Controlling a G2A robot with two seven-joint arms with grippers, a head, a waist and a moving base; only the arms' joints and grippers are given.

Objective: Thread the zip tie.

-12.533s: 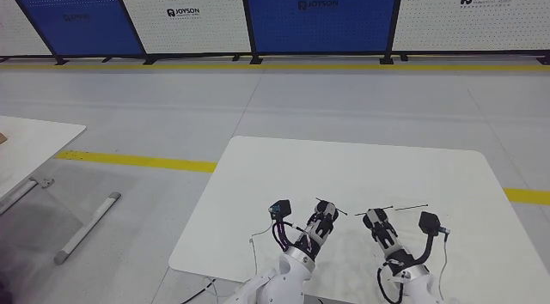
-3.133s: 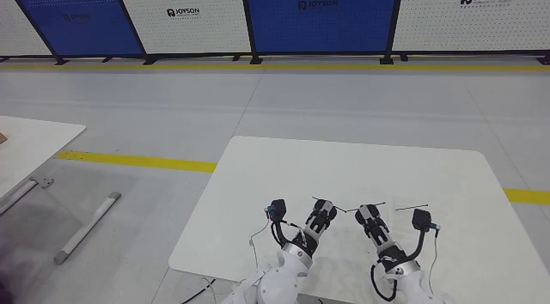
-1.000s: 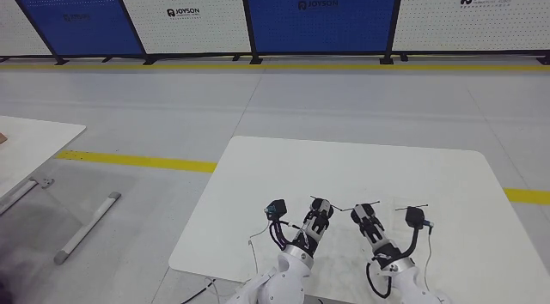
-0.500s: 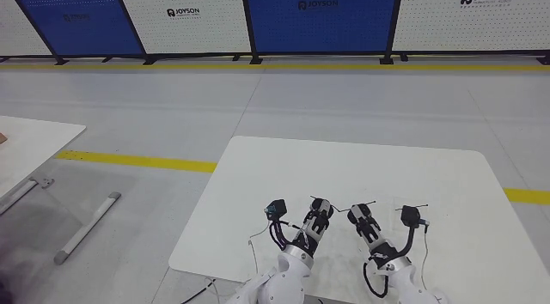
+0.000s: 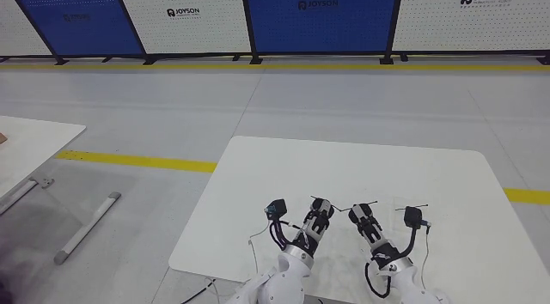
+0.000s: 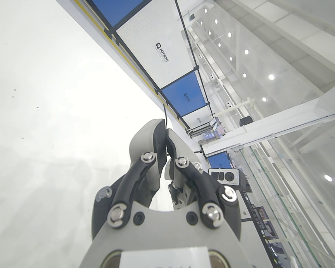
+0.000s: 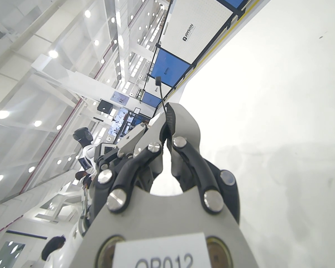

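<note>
My left fingers [image 6: 145, 138], ribbed black pads in smooth grey shells, pinch the thin flat tail of the black zip tie [image 6: 165, 114]. My right fingers [image 7: 184, 124] clamp its strip just below the small square head, above the matte white worktop [image 7: 268, 85].

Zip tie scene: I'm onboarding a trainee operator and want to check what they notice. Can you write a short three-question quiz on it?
1. True or false: the left tool is open with nothing in it.
2. What sticks out past the fingertips of the right tool? A) the zip tie, head end outward; B) a screw; C) nothing.
3. Fill in: both tools are over a white ____.

Key: 1 false, it is shut on a thin black strip; 2 A; 3 table.
</note>
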